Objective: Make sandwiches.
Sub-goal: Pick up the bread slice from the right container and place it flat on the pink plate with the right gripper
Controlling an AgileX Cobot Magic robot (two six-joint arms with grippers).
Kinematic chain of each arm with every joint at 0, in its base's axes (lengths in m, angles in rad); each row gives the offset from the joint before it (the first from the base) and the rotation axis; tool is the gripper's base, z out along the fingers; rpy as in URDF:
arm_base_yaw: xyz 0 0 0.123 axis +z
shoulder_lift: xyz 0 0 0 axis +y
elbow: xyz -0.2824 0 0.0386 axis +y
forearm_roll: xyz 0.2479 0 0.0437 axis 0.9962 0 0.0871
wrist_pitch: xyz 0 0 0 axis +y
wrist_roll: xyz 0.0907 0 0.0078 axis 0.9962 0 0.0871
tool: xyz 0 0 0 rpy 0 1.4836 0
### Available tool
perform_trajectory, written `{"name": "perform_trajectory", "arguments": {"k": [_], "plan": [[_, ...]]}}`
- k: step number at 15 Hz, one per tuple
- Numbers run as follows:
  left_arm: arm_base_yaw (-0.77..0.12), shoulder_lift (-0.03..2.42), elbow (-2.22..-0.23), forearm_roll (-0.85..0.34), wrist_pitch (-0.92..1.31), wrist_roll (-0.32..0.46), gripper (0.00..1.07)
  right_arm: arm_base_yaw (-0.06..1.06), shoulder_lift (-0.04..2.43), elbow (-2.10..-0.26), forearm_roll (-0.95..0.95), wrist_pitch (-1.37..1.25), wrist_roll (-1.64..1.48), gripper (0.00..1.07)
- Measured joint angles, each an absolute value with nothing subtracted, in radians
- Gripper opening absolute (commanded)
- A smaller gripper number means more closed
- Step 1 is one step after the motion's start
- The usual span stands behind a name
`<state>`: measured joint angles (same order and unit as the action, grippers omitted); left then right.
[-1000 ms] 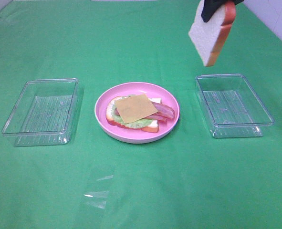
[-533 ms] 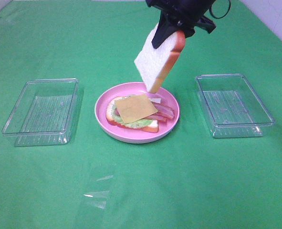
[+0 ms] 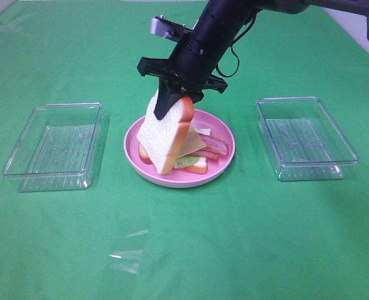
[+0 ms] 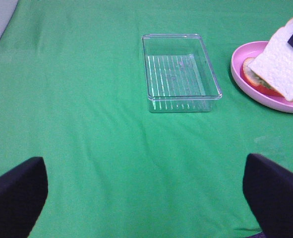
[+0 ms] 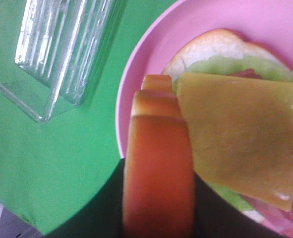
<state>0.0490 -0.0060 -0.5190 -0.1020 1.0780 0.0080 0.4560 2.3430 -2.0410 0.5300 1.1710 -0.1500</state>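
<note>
A green cloth [image 3: 190, 250] covers my whole work surface under even, bright light, and pale wall [image 3: 366, 31] shows past its far right corner.

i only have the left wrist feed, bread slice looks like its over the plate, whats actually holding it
Observer: The right gripper is shut on the bread slice, pinching its top edge.
Operator: is the slice flat yet
Observer: No, it hangs tilted, its lower edge down by the left side of the pink plate.
Operator: whats on top of the stack under it
Observer: A yellow cheese square, with lettuce showing beyond its edge.
</note>
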Motion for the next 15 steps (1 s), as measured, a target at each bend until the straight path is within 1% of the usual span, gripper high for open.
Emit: {"name": "perform_trajectory", "arguments": {"k": [6, 7, 8, 9, 10, 11, 15], "plan": [[0.049, -0.006, -0.519, -0.102, 1.078, 0.008, 1.01, 0.457, 2.345, -2.041, 0.463, 1.139, -0.150, 0.00], [0.049, -0.006, -0.519, -0.102, 1.078, 0.008, 1.01, 0.457, 2.345, -2.041, 0.463, 1.139, -0.150, 0.14], [0.049, -0.006, -0.519, -0.102, 1.078, 0.008, 1.01, 0.457, 2.345, -2.041, 0.463, 1.139, -0.150, 0.14], [0.049, -0.006, -0.519, -0.102, 1.078, 0.008, 1.01, 0.457, 2.345, -2.041, 0.456, 1.138, -0.164, 0.60], [0.049, -0.006, -0.519, -0.102, 1.078, 0.008, 1.01, 0.458, 2.345, -2.041, 0.426, 1.134, -0.169, 0.83], [0.049, -0.006, -0.519, -0.102, 1.078, 0.008, 1.01, 0.458, 2.345, -2.041, 0.396, 1.133, -0.173, 0.98], [0.049, -0.006, -0.519, -0.102, 1.078, 0.008, 1.01, 0.458, 2.329, -2.041, 0.225, 1.140, -0.175, 0.97]]}}
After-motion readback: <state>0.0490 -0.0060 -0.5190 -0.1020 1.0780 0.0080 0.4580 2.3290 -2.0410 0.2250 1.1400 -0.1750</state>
